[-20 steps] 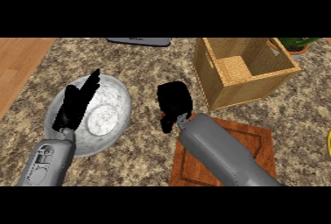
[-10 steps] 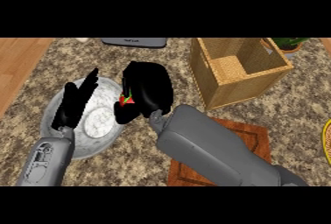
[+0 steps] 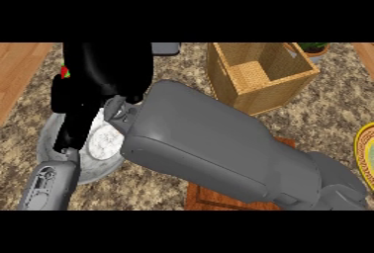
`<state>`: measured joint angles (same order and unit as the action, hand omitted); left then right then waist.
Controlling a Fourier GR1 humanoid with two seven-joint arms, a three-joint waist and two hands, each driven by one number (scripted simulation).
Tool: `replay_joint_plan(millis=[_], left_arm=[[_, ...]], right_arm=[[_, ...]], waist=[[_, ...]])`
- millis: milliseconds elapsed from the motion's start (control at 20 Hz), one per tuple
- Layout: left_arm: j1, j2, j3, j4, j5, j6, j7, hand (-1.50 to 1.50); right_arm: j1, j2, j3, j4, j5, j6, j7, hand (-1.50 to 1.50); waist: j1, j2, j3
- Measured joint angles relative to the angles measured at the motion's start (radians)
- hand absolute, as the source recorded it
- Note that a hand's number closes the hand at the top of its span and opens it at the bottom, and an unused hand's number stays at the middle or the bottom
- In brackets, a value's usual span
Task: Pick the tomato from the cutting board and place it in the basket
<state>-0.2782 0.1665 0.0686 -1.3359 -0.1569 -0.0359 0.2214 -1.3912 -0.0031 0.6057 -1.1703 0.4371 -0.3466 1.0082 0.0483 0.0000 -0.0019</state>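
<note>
Close to the view, my right hand (image 3: 110,69) is raised high at the upper left, its fingers curled round the tomato (image 3: 66,72); only a red and green sliver of it shows at the hand's left edge. The grey right forearm (image 3: 211,148) fills the middle of the view. The wicker basket (image 3: 291,79) stands open at the upper right, well to the right of the hand. The wooden cutting board (image 3: 219,197) peeks out under the forearm. My left hand (image 3: 70,121) rests over the grey plate, fingers up, partly merged with the right hand's dark shape.
A round grey plate (image 3: 102,148) lies at the left under both hands. A yellow-rimmed plate (image 3: 363,148) shows at the right edge. A potted plant (image 3: 314,48) stands behind the basket, and a dark object (image 3: 166,48) is at the top edge.
My right hand has risen with the tomato and come much closer to the view, shifting left over the plate. The forearm now hides most of the cutting board. The left hand stays put.
</note>
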Motion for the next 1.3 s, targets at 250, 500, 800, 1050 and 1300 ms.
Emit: replay_joint_plan(millis=[250,500,800,1050,1300], left_arm=[[0.005,0.021,0.021,0.002,0.011,-0.011,-0.008,0.00],[0.020,0.015,0.019,-0.015,0.008,-0.004,-0.001,0.00],[0.037,0.017,0.016,-0.043,0.008,-0.006,0.011,0.00],[0.041,0.013,0.020,-0.054,0.006,0.004,0.021,0.00],[0.065,0.017,0.020,-0.085,0.012,-0.005,0.029,0.00]], right_arm=[[-0.147,0.001,-0.126,0.105,-0.010,0.022,0.005,1.50],[-0.245,-0.031,-0.176,0.253,0.016,0.080,-0.002,1.50],[-0.287,-0.108,-0.136,0.402,0.066,0.238,-0.007,1.50],[-0.271,-0.173,-0.141,0.478,0.087,0.326,-0.041,1.50],[-0.176,-0.254,-0.147,0.490,0.117,0.351,-0.131,1.50]], waist=[[-0.019,0.000,0.000],[-0.026,0.001,0.000],[-0.031,0.000,0.000],[-0.036,0.001,0.001],[-0.040,0.000,0.002]])
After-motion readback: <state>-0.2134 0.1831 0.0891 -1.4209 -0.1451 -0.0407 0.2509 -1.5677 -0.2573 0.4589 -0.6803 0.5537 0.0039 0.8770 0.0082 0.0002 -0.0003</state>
